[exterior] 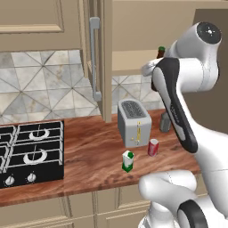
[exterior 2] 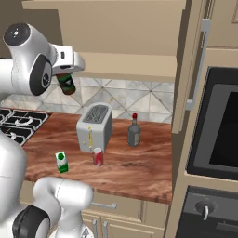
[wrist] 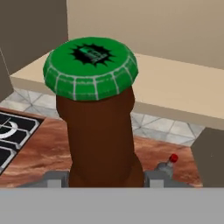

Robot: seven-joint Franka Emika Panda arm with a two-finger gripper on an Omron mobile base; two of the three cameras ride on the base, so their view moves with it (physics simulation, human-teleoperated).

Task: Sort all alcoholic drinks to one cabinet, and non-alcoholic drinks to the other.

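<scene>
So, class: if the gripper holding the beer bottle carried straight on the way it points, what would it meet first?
Probably the open cabinet's shelf: the gripper, shut on the beer bottle, faces its front edge, though the depth is unclear.

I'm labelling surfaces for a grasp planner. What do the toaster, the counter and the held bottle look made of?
Toaster: brushed metal, judging by its silver-grey sheen. Counter: polished wood, reddish with streaked grain. Beer bottle: probably dark-brown glass, matte as rendered, with a green crimped cap.
</scene>
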